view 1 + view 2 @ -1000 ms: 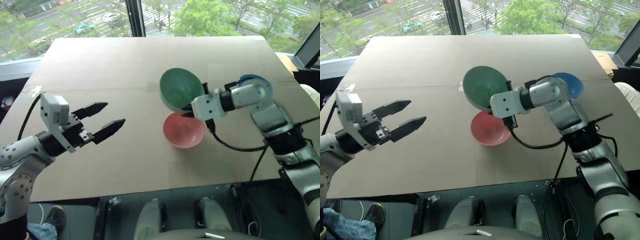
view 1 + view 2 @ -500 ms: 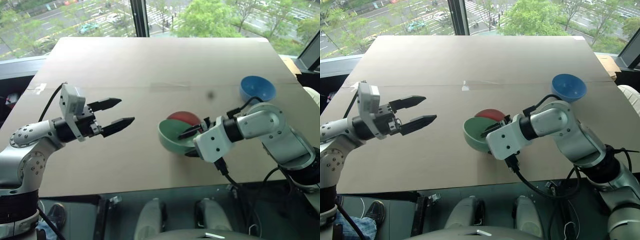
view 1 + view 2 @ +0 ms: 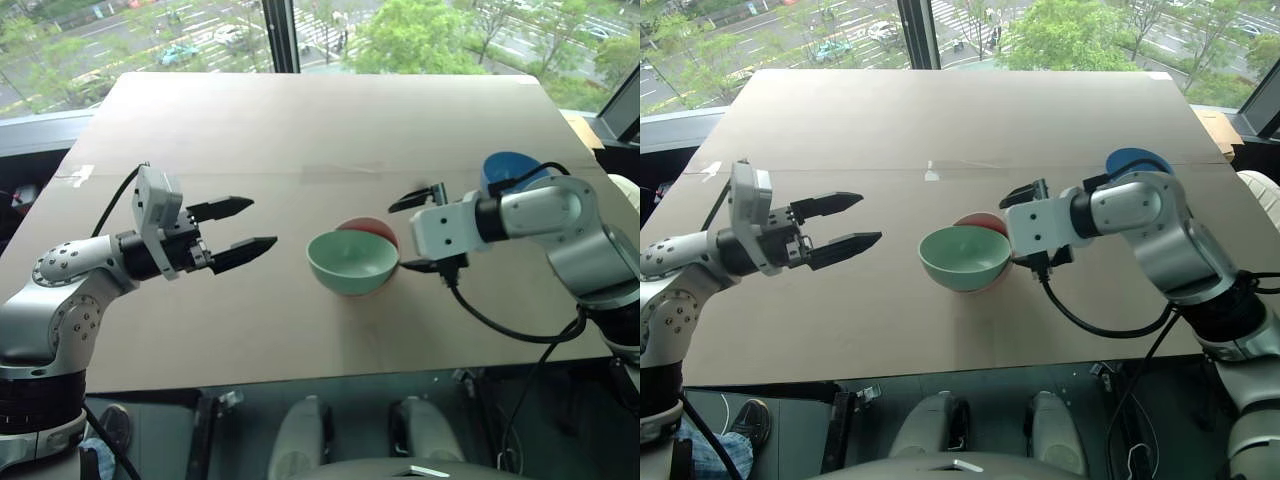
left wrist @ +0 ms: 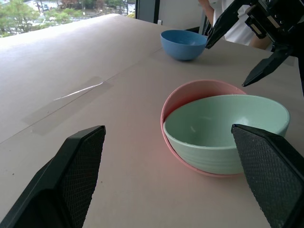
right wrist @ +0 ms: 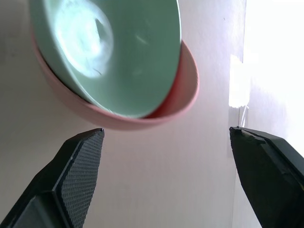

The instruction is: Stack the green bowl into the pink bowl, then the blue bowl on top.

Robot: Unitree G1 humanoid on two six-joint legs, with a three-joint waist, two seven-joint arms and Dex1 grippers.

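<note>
Since the earlier frames the green bowl (image 3: 352,261) has gone from being carried, tilted in the right hand (image 3: 417,229), to sitting inside the pink bowl (image 3: 375,227), and that hand has let go and drawn back toward the right edge of the surface (image 3: 300,130). The green bowl is resting off-centre in the pink one, leaning toward the near edge, so that a crescent of pink rim is showing on the far side. The pair is sitting a little right of the middle of the surface, nearer the near edge than the far one. The right hand is hovering just beside the nested bowls, on their right, with its fingers spread wide and holding nothing. The blue bowl (image 3: 509,172) is standing behind the right arm, close to the right edge. The left hand (image 3: 245,224) is hanging over the left part of the surface, well apart from the bowls, fingers spread and empty, pointing toward them.
</note>
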